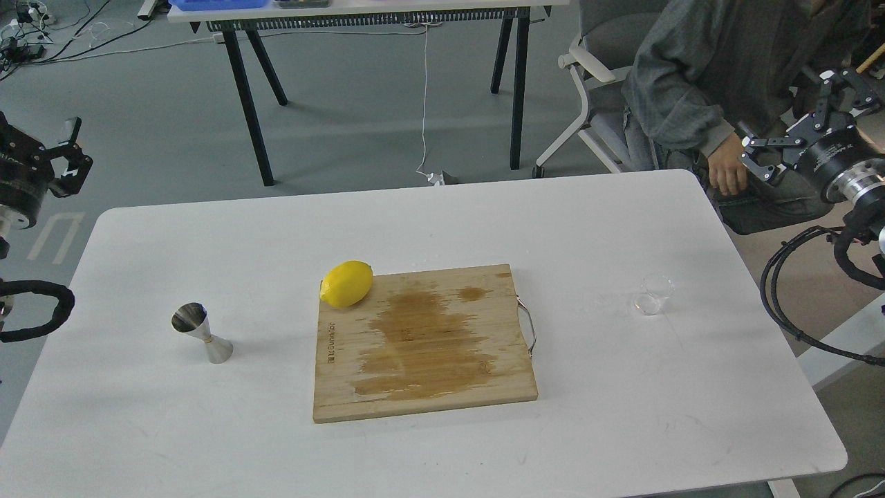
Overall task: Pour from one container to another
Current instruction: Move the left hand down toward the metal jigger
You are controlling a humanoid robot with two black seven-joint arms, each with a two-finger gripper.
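The tiny clear glass cup (pixel 653 294) stands upright on the right part of the white table (pixel 622 415); I cannot tell what it holds. A shiny steel hourglass jigger (pixel 201 333) stands upright on the left part of the table. My left gripper (pixel 73 153) hovers off the table's left edge, well above and left of the jigger, with its fingers apart and nothing in them. My right gripper (pixel 789 117) hangs beyond the table's right rear corner, up and right of the cup, fingers spread wide and holding nothing.
A wooden cutting board (pixel 422 342) with a dark wet stain lies mid-table, a metal handle on its right side. A yellow lemon (pixel 346 283) rests on its rear left corner. A seated person (pixel 719 83) is close to my right gripper. Another table (pixel 359 14) stands behind.
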